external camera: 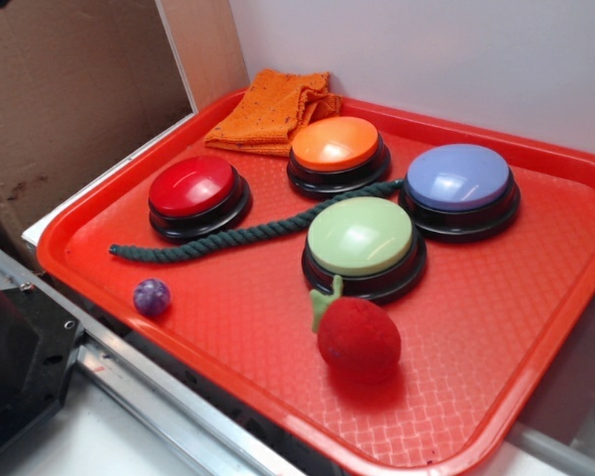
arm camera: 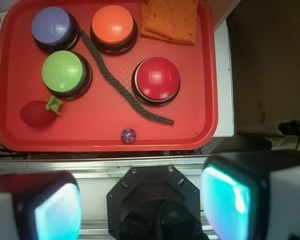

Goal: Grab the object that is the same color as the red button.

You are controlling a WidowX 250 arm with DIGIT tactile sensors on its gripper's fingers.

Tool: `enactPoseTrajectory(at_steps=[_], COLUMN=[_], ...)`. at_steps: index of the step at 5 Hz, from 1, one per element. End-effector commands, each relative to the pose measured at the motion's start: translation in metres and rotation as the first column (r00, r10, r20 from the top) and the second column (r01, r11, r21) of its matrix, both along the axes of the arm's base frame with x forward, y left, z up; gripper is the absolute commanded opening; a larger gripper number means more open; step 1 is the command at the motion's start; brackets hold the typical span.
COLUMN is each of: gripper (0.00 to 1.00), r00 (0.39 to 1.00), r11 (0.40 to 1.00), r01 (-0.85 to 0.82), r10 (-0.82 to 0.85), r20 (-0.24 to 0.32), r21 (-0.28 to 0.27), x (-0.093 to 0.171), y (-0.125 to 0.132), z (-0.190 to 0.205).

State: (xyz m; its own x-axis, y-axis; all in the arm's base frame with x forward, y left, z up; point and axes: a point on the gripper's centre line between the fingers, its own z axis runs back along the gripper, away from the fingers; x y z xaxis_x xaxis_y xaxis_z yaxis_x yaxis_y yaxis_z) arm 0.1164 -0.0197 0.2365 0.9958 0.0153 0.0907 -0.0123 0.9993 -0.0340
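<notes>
The object, a fuzzy red plush ball (external camera: 358,339) with a green felt stem, lies on the red tray (external camera: 496,397) just in front of the green button (external camera: 362,238). In the wrist view the plush ball (arm camera: 36,112) sits at the tray's lower left. The red button (external camera: 192,186) stands at the tray's left side; the red button (arm camera: 157,77) is right of centre in the wrist view. My gripper (arm camera: 142,202) hovers high above the robot base, off the tray's near edge, open, with nothing between its fingers (arm camera: 55,212). The gripper is out of the exterior view.
On the tray also stand an orange button (external camera: 335,145) and a blue-purple button (external camera: 459,178). A dark green rope (external camera: 233,236) winds between the buttons. A small purple ball (external camera: 151,296) lies near the front left edge. An orange cloth (external camera: 273,107) sits at the back corner.
</notes>
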Motion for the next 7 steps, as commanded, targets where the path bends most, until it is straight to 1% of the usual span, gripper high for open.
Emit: enactPoseTrajectory(at_steps=[1,2,3,4,5,6,7], gripper=[1.00,1.00,1.00,1.00,1.00,1.00,1.00], r00=[1.000,0.971,0.899,0.759,0.577,0.352,0.107], r11=[1.000,0.969,0.893,0.760,0.592,0.380,0.151], r01=[0.000,0.239,0.435,0.627,0.797,0.913,0.974], r10=[0.000,-0.240,-0.437,-0.645,-0.805,-0.918,-0.964], r20=[0.000,-0.002,-0.004,0.083,0.137,0.183,0.243], r21=[0.000,0.066,0.118,0.173,0.119,0.150,0.170], x=[0.000,0.014,0.025,0.042,0.061,0.065,0.065], y=[0.000,-0.021,-0.039,-0.072,-0.093,-0.109,-0.133], z=[0.000,-0.010,-0.022,-0.042,-0.061,-0.077,-0.093])
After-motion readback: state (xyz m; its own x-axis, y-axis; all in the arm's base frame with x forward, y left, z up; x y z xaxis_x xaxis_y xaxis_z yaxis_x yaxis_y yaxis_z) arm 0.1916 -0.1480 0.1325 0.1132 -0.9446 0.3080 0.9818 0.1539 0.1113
